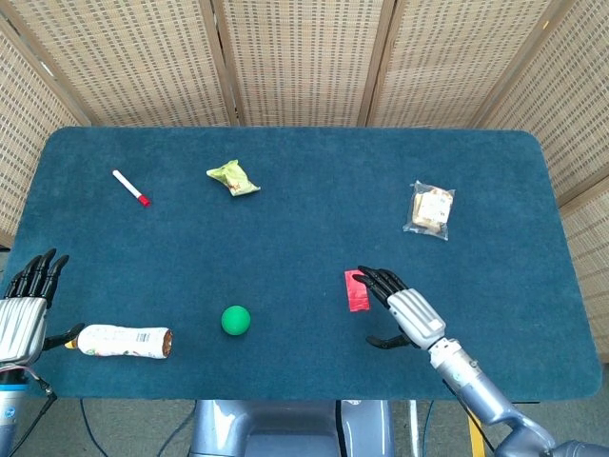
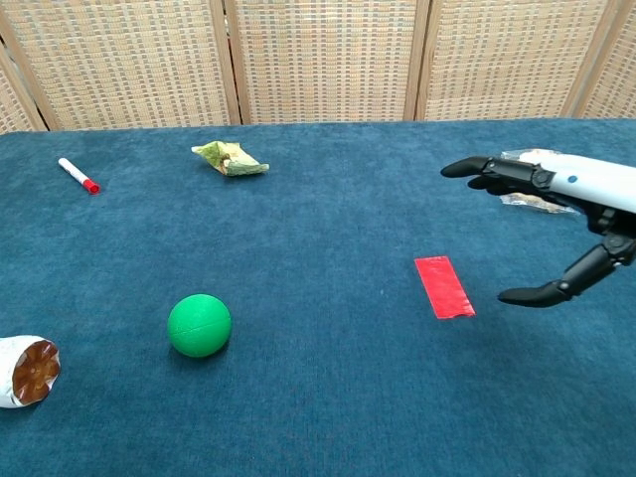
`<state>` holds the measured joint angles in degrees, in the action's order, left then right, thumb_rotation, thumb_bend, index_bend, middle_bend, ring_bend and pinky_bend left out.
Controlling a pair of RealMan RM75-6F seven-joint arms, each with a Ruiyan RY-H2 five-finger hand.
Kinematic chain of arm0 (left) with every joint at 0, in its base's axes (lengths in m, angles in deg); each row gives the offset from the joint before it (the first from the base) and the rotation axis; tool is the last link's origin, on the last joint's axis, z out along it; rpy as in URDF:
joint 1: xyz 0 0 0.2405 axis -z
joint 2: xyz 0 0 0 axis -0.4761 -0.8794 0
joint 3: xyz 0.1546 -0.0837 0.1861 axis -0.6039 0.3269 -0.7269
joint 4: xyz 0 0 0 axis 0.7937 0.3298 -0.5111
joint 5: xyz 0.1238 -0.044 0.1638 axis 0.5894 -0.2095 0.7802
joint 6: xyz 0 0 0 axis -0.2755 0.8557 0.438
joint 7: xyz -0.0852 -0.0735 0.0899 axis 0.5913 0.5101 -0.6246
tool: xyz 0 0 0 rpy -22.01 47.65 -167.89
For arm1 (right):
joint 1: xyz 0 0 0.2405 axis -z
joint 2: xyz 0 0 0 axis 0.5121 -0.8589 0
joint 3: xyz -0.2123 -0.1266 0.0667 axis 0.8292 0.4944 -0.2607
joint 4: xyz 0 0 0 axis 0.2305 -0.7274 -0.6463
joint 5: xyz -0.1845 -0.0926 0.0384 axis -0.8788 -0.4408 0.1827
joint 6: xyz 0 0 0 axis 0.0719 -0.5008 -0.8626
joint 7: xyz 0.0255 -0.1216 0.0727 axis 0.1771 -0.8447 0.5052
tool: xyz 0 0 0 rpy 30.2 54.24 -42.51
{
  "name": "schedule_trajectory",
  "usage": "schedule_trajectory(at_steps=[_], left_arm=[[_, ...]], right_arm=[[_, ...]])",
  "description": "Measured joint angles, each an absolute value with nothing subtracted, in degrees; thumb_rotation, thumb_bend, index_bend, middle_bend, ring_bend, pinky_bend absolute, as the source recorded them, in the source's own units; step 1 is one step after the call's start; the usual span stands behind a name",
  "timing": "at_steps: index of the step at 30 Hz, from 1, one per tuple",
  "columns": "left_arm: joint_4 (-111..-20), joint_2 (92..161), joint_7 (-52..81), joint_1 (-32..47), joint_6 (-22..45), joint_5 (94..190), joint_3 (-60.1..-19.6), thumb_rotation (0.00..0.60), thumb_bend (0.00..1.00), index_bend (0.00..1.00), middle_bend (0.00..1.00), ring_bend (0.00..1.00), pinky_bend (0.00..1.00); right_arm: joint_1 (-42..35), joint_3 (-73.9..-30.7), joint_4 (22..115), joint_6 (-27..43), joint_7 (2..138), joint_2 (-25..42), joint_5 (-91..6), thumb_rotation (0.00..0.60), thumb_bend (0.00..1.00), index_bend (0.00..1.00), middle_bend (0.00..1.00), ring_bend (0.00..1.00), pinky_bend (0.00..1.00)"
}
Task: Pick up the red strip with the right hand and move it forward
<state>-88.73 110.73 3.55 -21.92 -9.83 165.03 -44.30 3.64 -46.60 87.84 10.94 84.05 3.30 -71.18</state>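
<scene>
Several things lie scattered on the blue table [image 1: 285,219], none of them between the right hand [image 1: 402,312] and the red strip [image 1: 356,291]: a white bottle [image 1: 122,341] lies on its side at the near left edge, below the raised left hand [image 1: 23,314], whose fingers are straight and apart and closed on nothing; a clear packet of snacks [image 1: 431,209] sits toward the far right, a crumpled green wrapper [image 1: 232,177] toward the far middle, a green ball [image 1: 236,320] near the front just left of centre, and a red-capped white marker [image 1: 129,187] at the far left. The right hand reaches in from the near right with its palm down, fingers stretched out and spread and the thumb held apart below them, grasping nothing; in the head view its fingertips [image 1: 365,275] overlap the strip's right edge, while the chest view shows the hand raised off the cloth with the thumb just beside the strip. The strip itself lies flat right of the table's centre, long side running front to back. Beyond the strip the cloth is bare to the far edge, with the snack packet off to the right.
</scene>
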Motion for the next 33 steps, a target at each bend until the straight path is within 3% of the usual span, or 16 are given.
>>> schedule_trajectory(at_steps=[15,33], left_arm=[[-88.46,110.6,4.31,-21.81,-9.58,164.73,-44.18,0.6,0.06,0.0,0.0,0.0,0.12],[-88.38,110.43,4.93,-21.72,-9.39,164.18,-43.91,0.6,0.06,0.0,0.0,0.0,0.12]], right_arm=[[1.41,-48.9,82.77,14.34,75.47,10.7,-62.01,0.6,0.36,0.01,0.0,0.0,0.0],[-0.3,-49.67,80.98,15.87,69.29,14.25,-57.1,0.6,0.36,0.01,0.0,0.0,0.0]])
